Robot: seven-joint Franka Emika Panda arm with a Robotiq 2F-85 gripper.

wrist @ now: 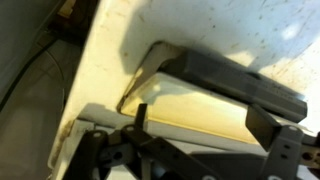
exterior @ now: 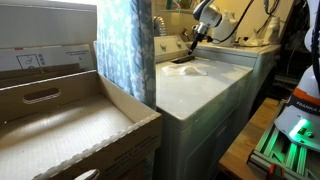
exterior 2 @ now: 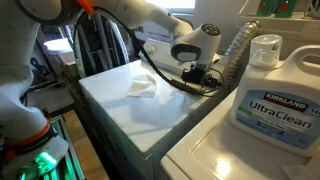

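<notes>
In both exterior views my gripper [exterior: 190,41] [exterior 2: 196,76] hangs low over the back of a white dryer top [exterior: 200,90] [exterior 2: 120,110], close to its rear control panel. The wrist view shows the gripper [wrist: 200,118] open, its two dark fingers wide apart with only a cream-white surface between them. A dark bar shape [wrist: 225,80] crosses that surface just beyond the fingertips; I cannot tell what it is. A crumpled white cloth [exterior: 186,69] [exterior 2: 142,88] lies on the lid, a short way in front of the gripper and apart from it.
A large Kirkland UltraClean detergent bottle [exterior 2: 275,90] stands on the neighbouring machine. A blue patterned curtain [exterior: 125,50] hangs beside the dryer. An open cardboard box [exterior: 70,125] fills the near side. Cables [exterior 2: 235,50] run behind the gripper.
</notes>
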